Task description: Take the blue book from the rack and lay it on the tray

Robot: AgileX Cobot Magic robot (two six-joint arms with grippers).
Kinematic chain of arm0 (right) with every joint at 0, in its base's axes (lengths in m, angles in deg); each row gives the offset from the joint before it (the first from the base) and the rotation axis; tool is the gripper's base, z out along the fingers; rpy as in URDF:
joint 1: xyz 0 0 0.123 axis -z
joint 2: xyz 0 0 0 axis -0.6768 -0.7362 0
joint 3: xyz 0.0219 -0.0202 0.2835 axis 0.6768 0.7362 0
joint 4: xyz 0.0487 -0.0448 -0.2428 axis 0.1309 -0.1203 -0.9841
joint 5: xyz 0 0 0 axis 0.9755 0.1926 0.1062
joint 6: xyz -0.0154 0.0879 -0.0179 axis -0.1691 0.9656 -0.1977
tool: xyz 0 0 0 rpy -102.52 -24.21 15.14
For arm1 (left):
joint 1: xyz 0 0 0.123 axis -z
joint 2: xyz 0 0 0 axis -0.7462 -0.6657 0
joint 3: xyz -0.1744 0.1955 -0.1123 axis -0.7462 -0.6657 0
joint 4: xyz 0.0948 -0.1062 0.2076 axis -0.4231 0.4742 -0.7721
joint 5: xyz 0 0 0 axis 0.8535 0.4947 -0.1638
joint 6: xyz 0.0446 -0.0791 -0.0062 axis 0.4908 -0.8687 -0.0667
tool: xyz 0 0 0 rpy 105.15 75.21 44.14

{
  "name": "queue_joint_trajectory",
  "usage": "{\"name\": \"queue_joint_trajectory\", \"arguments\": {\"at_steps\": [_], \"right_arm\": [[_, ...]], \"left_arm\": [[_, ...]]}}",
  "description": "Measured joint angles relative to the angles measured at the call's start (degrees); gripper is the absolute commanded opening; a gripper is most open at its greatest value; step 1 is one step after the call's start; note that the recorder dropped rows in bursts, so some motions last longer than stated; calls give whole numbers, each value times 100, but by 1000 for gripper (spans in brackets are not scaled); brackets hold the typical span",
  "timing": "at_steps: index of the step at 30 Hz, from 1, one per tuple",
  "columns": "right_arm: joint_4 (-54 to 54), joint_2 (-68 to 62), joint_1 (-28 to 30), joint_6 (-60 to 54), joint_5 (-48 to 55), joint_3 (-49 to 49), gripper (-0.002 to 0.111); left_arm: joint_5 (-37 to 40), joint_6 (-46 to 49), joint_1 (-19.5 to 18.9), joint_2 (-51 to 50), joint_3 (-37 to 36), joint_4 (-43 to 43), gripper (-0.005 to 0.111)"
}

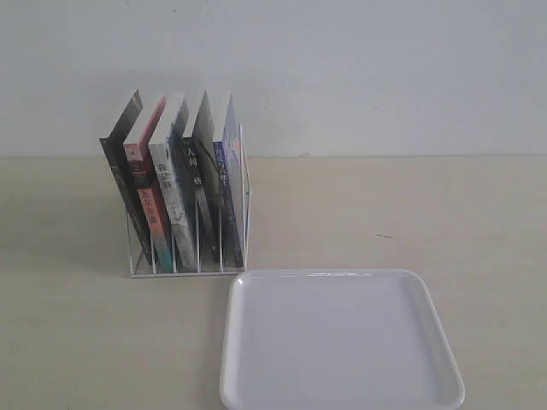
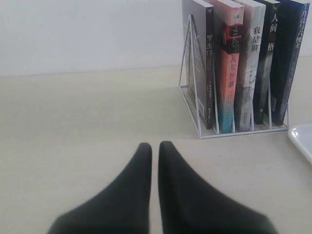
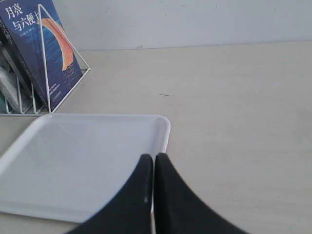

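The blue book (image 1: pixel 229 184) stands in the rightmost slot of the white wire rack (image 1: pixel 188 269); its dark blue cover with an orange crescent (image 3: pixel 41 53) faces the right wrist camera. Just right of the rack, at the table's front, lies the white tray (image 1: pixel 342 342), with nothing on it. My left gripper (image 2: pixel 155 146) is shut and holds nothing, hovering over bare table short of the rack (image 2: pixel 195 92). My right gripper (image 3: pixel 153 157) is shut too, empty, over the tray's (image 3: pixel 73 161) rim. Neither gripper shows in the exterior view.
Several other books fill the rack's remaining slots: a black-spined one (image 1: pixel 124 184), a red-spined one (image 1: pixel 145 188), a pale one (image 1: pixel 167 192) and another dark one (image 1: pixel 198 179). A white wall stands behind the beige table (image 1: pixel 410 213).
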Motion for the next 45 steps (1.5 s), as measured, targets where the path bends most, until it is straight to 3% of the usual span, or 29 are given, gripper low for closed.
{"name": "queue_joint_trajectory", "arguments": {"at_steps": [35, 45], "right_arm": [[0, 0, 0, 0, 0, 0, 0], [10, 0, 0, 0, 0, 0, 0]], "left_arm": [[-47, -12, 0, 0, 15, 44, 4], [-311, -57, 0, 12, 1467, 1483, 4]]}}
